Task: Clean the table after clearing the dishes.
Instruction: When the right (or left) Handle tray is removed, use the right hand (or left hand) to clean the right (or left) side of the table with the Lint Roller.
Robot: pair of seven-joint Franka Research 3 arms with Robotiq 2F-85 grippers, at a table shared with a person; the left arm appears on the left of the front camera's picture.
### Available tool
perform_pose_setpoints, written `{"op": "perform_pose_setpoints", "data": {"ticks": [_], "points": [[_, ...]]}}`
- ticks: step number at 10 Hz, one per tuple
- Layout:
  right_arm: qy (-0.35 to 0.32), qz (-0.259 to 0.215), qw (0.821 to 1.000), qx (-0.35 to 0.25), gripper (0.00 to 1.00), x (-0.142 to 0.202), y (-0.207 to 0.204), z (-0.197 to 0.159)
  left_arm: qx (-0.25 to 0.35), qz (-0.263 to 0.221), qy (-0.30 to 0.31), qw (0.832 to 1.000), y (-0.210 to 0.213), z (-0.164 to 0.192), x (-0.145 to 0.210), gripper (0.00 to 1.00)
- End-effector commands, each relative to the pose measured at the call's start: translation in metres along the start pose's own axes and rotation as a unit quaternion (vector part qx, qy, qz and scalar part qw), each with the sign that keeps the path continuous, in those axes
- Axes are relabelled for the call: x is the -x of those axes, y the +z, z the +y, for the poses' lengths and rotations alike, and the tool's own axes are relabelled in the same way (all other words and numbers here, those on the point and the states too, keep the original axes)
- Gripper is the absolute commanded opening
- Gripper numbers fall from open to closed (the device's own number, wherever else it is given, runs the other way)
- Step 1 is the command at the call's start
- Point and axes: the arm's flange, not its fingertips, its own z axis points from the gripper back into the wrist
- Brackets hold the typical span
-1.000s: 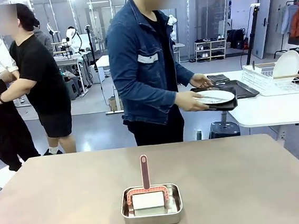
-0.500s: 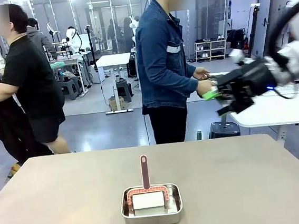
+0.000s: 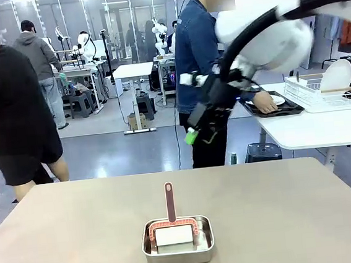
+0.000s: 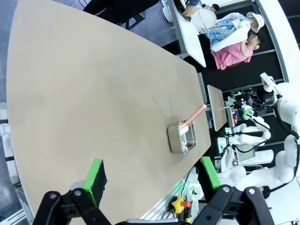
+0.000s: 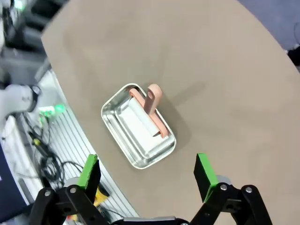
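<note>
The taupe table [image 3: 282, 208] carries a small steel pan [image 3: 178, 240] near its front edge. A white scrubber with a pink handle [image 3: 170, 201] stands in the pan. My right gripper [image 3: 199, 135] hangs open high over the table's far side, reaching in from the right. From above, that right gripper [image 5: 146, 171] looks down on the pan [image 5: 138, 133] with nothing between its green pads. My left gripper [image 4: 152, 174] is open too, high above the table [image 4: 93, 93], with the pan [image 4: 183, 138] far off. A white plate on a dark tray [image 3: 278, 104] lies on the white side table under the person's hand.
A person in a denim jacket [image 3: 197, 61] stands beyond the far edge, facing the white side table [image 3: 318, 131]. A wire dish rack [image 3: 327, 91] on that table holds a plate. Other people move about at the back left.
My right arm has swung in from the right to above the table's far middle. The person has turned away and put the tray with the plate down on the side table.
</note>
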Motion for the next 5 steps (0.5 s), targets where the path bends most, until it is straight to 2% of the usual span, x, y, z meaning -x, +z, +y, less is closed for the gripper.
{"op": "perform_pose_setpoints", "data": {"ticks": [1, 2, 5], "points": [[0.074, 0.053, 0.996, -0.004, 1.0, -0.045, -0.019, 0.006, 0.0, 0.008, -0.003, 1.0, 0.004, -0.003, 0.003, 1.0], [0.11, 0.084, 0.99, -0.01, 1.0, -0.063, -0.035, 0.015, 0.0, 0.008, -0.003, 1.0, 0.004, -0.003, 0.003, 1.0], [0.22, 0.199, 0.955, 0.014, 1.0, -0.094, -0.081, 0.031, 0.0, 0.008, -0.003, 1.0, 0.004, -0.003, 0.003, 1.0]]}}
